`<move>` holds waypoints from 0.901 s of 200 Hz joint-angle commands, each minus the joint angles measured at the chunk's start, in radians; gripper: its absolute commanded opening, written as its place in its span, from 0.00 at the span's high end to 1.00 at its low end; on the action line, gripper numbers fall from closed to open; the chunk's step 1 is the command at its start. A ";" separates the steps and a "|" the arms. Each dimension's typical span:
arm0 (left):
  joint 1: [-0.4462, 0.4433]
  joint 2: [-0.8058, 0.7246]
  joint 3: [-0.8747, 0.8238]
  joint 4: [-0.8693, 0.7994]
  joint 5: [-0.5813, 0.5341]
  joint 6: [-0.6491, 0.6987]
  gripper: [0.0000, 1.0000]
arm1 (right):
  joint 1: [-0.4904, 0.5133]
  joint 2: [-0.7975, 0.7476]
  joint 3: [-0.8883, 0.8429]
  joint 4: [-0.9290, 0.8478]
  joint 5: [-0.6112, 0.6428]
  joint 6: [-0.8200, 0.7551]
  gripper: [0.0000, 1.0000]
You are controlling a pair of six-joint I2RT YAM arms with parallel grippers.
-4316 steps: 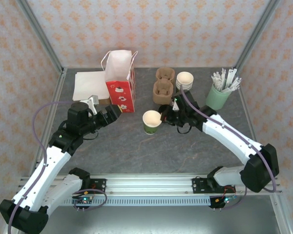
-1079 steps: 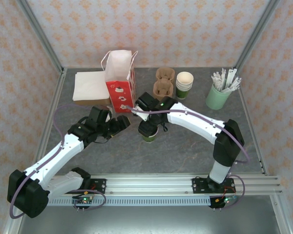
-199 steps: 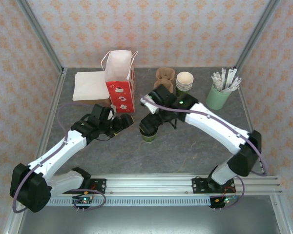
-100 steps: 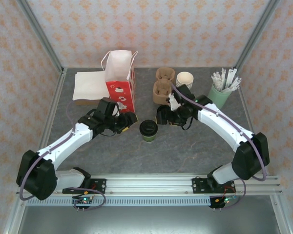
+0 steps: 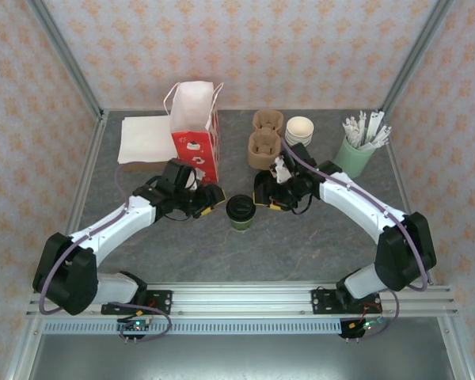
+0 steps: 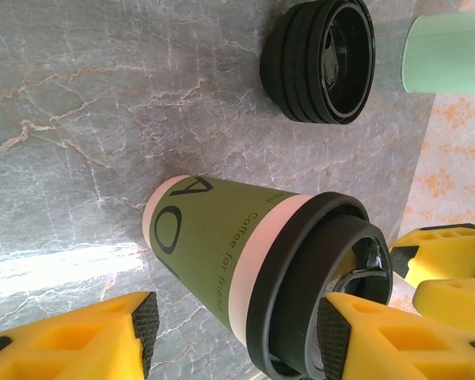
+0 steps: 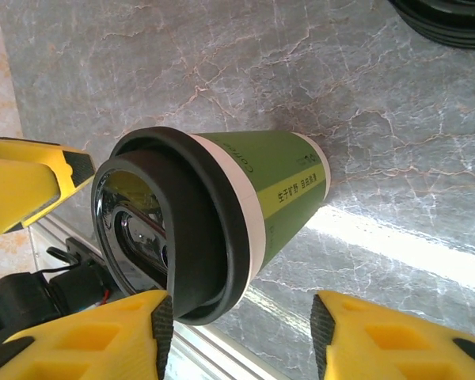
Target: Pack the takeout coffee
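Observation:
The takeout coffee (image 5: 240,210) is a dark green paper cup with a black lid, standing upright mid-table. The left wrist view has it (image 6: 214,241) between my yellow fingers, its lid (image 6: 321,281) close to the right pad and its base apart from the left pad. My left gripper (image 5: 210,199) (image 6: 233,332) is open just left of the cup. My right gripper (image 5: 262,195) (image 7: 237,336) is open just right of it. In the right wrist view the cup (image 7: 277,186) leans over the left pad, with bare table before the other pad.
A red paper bag (image 5: 196,136) stands open behind the left gripper, white napkins (image 5: 146,138) to its left. Brown cup carriers (image 5: 264,139), stacked lidless cups (image 5: 298,130) and a pale green holder (image 5: 353,156) of sticks stand at the back right. Stacked black lids (image 6: 321,59) lie beyond the coffee.
The right gripper has left the top of the cup and come down at its right side. The left gripper has moved in toward the cup. The left jaw has narrowed, the right one widened.

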 commanded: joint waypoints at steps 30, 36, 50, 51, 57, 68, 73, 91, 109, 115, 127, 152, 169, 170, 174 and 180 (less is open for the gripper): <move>-0.004 0.019 0.019 0.028 0.012 0.026 0.43 | 0.000 0.043 -0.017 0.023 -0.037 0.015 0.54; -0.005 0.022 0.019 0.027 0.012 0.027 0.43 | -0.001 0.046 -0.017 0.023 -0.041 0.014 0.54; -0.008 0.027 0.020 0.030 0.014 0.027 0.44 | -0.001 0.050 -0.021 0.024 -0.042 0.015 0.55; -0.008 0.027 0.020 0.029 0.014 0.027 0.44 | -0.001 0.051 -0.021 0.024 -0.042 0.014 0.55; -0.010 0.030 0.022 0.031 0.015 0.026 0.44 | -0.001 0.054 -0.022 0.024 -0.044 0.014 0.56; -0.014 0.034 0.023 0.031 0.017 0.027 0.44 | 0.000 0.058 -0.024 0.024 -0.046 0.014 0.56; -0.016 0.037 0.024 0.031 0.019 0.027 0.44 | 0.000 0.058 -0.025 0.025 -0.048 0.013 0.56; -0.020 0.042 0.027 0.031 0.019 0.027 0.44 | 0.000 0.060 -0.027 0.027 -0.050 0.012 0.57; -0.024 0.047 0.028 0.033 0.019 0.028 0.44 | 0.002 0.065 -0.031 0.024 -0.048 0.011 0.57; -0.027 0.049 0.030 0.032 0.019 0.028 0.44 | 0.002 0.067 -0.030 0.023 -0.047 0.011 0.58; -0.029 0.053 0.030 0.031 0.018 0.029 0.44 | 0.004 0.071 -0.031 0.018 -0.044 0.008 0.58; -0.036 0.062 0.034 0.027 0.018 0.034 0.45 | 0.006 0.076 -0.033 0.017 -0.040 0.006 0.59; -0.039 0.068 0.036 0.025 0.017 0.038 0.45 | 0.008 0.081 -0.030 0.012 -0.037 0.001 0.59; -0.039 0.067 0.036 0.024 0.017 0.038 0.45 | 0.009 0.082 -0.030 0.012 -0.037 0.001 0.59; -0.040 0.069 0.036 0.024 0.016 0.038 0.46 | 0.010 0.084 -0.029 0.010 -0.037 0.001 0.59; -0.040 0.069 0.036 0.021 0.015 0.039 0.46 | 0.009 0.086 -0.026 0.005 -0.034 -0.001 0.60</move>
